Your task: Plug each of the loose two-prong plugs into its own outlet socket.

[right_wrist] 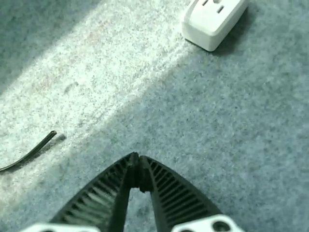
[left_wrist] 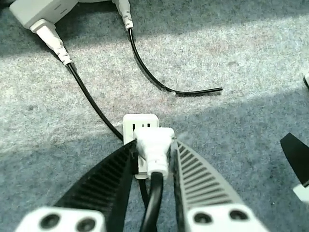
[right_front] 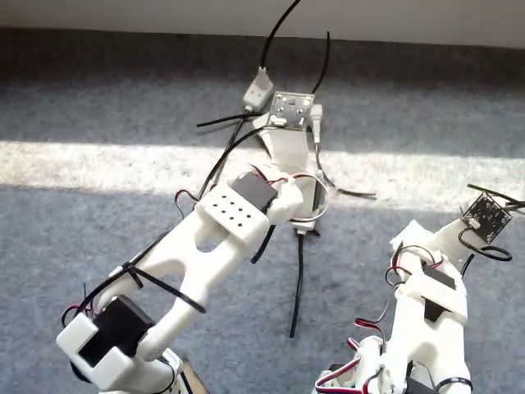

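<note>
1. Over the grey carpet (left_wrist: 251, 58) mid-scene, the left gripper (left_wrist: 153, 149) is clamped on a white two-prong plug (left_wrist: 154, 137). Its ribbed fingers (left_wrist: 116, 179) press the plug from both sides.
2. The held plug is at a small white outlet socket (left_wrist: 140, 124) on the carpet. The socket's slots show on its upper face; I cannot tell if the prongs are in.
3. The plug's black cable (left_wrist: 153, 203) runs back between the fingers. From above, the same cable (right_front: 297, 279) trails over the carpet toward the arm bases.
4. Farther out, a second socket (left_wrist: 41, 9) has a seated plug (left_wrist: 48, 35) in it. Its black lead (left_wrist: 91, 101) curves toward the small socket.
5. Near that sits a third plug (left_wrist: 124, 10). Its short cable (left_wrist: 159, 82) ends free on the carpet, and I cannot tell what the plug sits in.
6. The right gripper (right_wrist: 138, 169) hangs low over bare carpet, fingertips pressed together, nothing between them.
7. Well ahead of it lies another white socket (right_wrist: 215, 17), slots up, with a loose cable end (right_wrist: 29, 152) off to one side.
8. The right arm (right_front: 426, 312) is folded near its base, well apart from the left gripper.
</note>
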Controlling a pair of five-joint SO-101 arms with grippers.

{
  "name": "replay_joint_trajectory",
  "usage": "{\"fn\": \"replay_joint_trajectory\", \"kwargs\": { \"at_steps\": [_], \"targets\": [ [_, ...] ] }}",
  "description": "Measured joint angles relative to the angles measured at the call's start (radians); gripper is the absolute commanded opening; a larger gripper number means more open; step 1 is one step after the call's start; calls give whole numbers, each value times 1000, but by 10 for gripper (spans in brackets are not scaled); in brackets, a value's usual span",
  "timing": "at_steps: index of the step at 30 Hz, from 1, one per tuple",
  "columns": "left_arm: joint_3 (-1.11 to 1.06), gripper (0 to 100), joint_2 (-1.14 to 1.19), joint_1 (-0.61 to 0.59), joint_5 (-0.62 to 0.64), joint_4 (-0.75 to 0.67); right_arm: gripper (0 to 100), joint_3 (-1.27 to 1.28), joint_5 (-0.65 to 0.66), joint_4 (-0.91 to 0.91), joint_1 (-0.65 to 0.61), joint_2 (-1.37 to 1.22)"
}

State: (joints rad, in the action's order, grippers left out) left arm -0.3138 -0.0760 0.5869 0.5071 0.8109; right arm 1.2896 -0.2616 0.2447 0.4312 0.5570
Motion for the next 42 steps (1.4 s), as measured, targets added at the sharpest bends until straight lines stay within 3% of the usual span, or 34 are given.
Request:
{"fn": "replay_joint_trajectory", "kwargs": {
  "at_steps": [11,24,42],
  "targets": [
    [276,7,368,3,-2,75,6,0,0,0,0,0],
    [393,7,391,-49,0,222,6,0,0,0,0,0],
    [396,7,399,-46,38,219,6,0,0,0,0,0]
  ]
}}
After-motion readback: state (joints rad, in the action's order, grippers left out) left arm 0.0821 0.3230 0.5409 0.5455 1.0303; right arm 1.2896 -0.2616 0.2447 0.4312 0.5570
